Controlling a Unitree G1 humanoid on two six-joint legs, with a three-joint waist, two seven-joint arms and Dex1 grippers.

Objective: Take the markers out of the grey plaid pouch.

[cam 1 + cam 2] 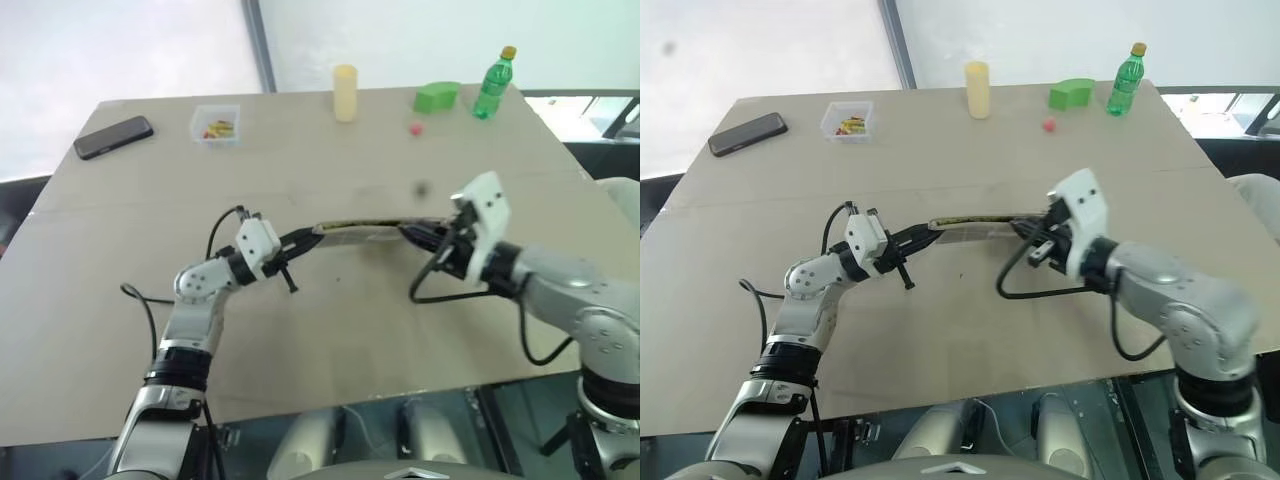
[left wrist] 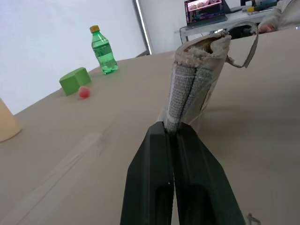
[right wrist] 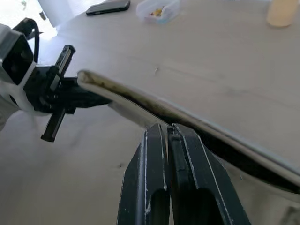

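Item one, the grey plaid pouch (image 1: 352, 231): I see it held up off the surface (image 1: 330, 330), stretched edge-on between my two arms near the middle of the surface. The mouth is partly parted along the upper edge, with a dark gap visible in the right wrist view. I cannot make out the markers.

Item two, the left pincer (image 2: 174, 133): fingers closed together, clamped on one end of the pouch (the folded fabric stands straight up out of the fingertips in the left wrist view).

Item three, the right pincer (image 3: 169, 130): fingers pressed together at the opposite end of the pouch, tips against the zipper edge; whether they actually pinch fabric or the zipper pull I cannot tell.

Other stock, placed relative to the pouch:
- black phone (image 1: 114, 137), well beyond the pouch toward the far left corner of the surface.
- small clear box (image 1: 216, 126) with coloured contents, beyond the pouch and left of it, just right of the phone.
- pale yellow cup (image 1: 345, 92), upright, straight beyond the pouch at the far edge.
- small red ball (image 1: 416, 128), beyond the pouch to the right.
- green block (image 1: 437, 96), past the ball.
- green bottle (image 1: 493, 83), upright with a yellow cap, just right of the block.
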